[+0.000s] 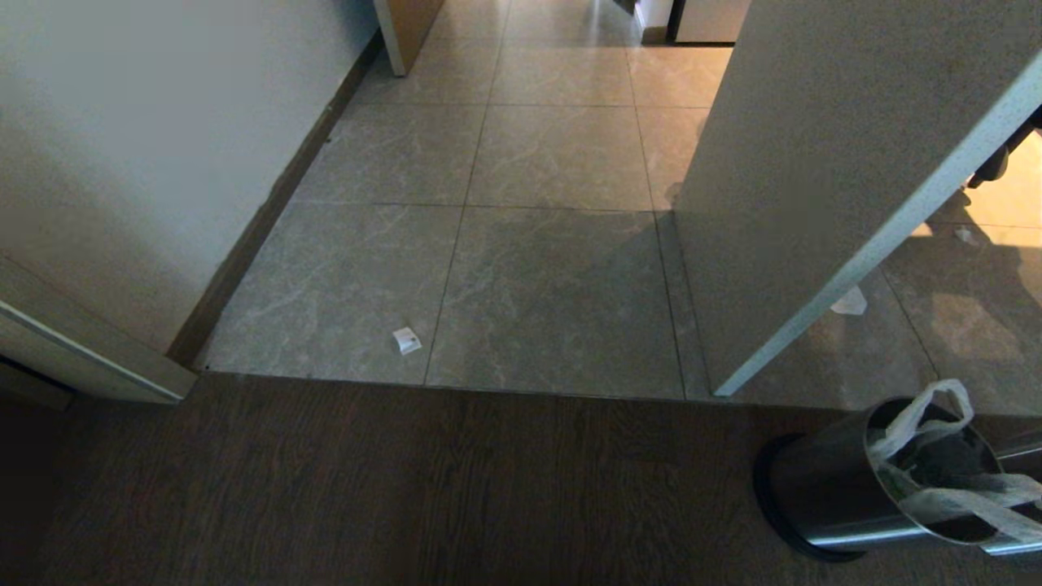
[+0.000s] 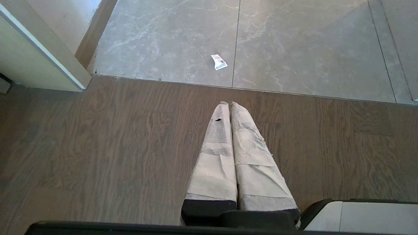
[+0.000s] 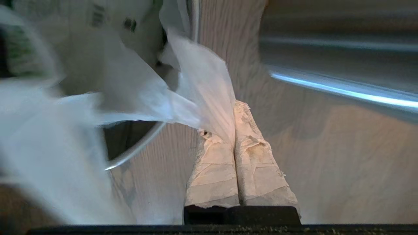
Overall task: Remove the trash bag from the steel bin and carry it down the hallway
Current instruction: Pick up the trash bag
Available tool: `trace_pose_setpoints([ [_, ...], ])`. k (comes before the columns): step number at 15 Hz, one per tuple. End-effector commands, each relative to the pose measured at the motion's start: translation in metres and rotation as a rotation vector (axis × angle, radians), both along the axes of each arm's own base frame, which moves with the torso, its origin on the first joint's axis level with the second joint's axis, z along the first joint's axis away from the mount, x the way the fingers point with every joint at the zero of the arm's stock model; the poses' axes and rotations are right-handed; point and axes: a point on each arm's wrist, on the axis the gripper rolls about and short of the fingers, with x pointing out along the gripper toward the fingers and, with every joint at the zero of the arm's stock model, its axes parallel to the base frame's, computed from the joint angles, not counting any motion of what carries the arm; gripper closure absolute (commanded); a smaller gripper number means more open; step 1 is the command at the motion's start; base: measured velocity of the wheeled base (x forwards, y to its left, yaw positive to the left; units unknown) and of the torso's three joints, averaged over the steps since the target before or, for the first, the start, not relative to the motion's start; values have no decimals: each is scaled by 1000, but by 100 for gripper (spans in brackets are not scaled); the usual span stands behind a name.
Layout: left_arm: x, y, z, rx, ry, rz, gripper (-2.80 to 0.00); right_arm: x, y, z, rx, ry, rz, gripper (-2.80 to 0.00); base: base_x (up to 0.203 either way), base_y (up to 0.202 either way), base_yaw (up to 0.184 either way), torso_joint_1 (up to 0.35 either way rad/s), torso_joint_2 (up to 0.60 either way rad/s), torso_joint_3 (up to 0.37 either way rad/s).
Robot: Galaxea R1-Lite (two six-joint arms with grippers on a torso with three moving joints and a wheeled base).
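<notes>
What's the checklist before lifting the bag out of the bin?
1. Right gripper shut on bag: ok, film pinched between its tips.
2. Bag handle pulled taut over the rim: ok.
3. Bin upright: ok, it stands upright on the wood floor.
4. Bag free of the rim all round: cannot tell.
5. Left gripper shut, clear of the bin: ok.
6. Tiled floor ahead: one paper scrap, otherwise ok.
</notes>
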Motion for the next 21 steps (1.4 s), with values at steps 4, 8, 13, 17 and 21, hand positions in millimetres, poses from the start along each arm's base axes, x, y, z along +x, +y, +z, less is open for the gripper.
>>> trace_pose_setpoints([
  [4,0,0,0,0,0,1,0,11,30,53,-39,-64,66,0,0,0,0,0,0,0],
  [8,0,0,0,0,0,0,0,33,43,49,-14,-79,120,0,0,0,0,0,0,0],
  [13,0,0,0,0,0,1,0,69,55,47,-3,-147,177,0,0,0,0,0,0,0],
  [17,0,0,0,0,0,0,0,89,64,43,27,-200,188,0,0,0,0,0,0,0],
  [21,0,0,0,0,0,0,0,100,65,47,-14,-261,208,0,0,0,0,0,0,0],
])
